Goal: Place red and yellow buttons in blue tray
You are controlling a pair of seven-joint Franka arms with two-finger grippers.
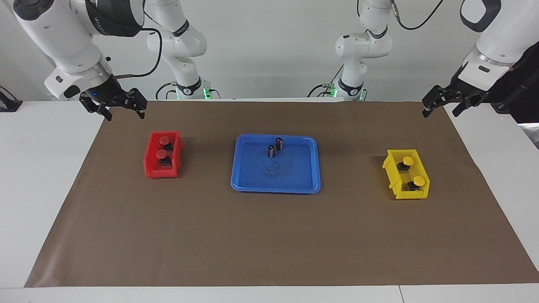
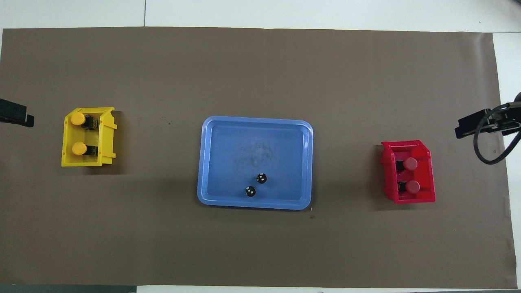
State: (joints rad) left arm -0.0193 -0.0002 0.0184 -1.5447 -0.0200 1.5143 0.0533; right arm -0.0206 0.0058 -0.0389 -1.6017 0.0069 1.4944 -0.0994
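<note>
The blue tray [image 1: 276, 181] sits mid-frame. All four buttons lie in bins: red buttons [image 1: 162, 154] lower right of the released right pincer [image 1: 122, 110], yellow buttons [image 1: 407, 161] lower left of the released left pincer [image 1: 442, 105].

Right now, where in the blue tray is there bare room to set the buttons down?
Most of the blue tray floor is bare: the whole half farther from the robots, plus both ends. Only the robot-side edge is crowded, where two dark cylinders stand together. The red buttons and yellow buttons sit in their bins.
</note>
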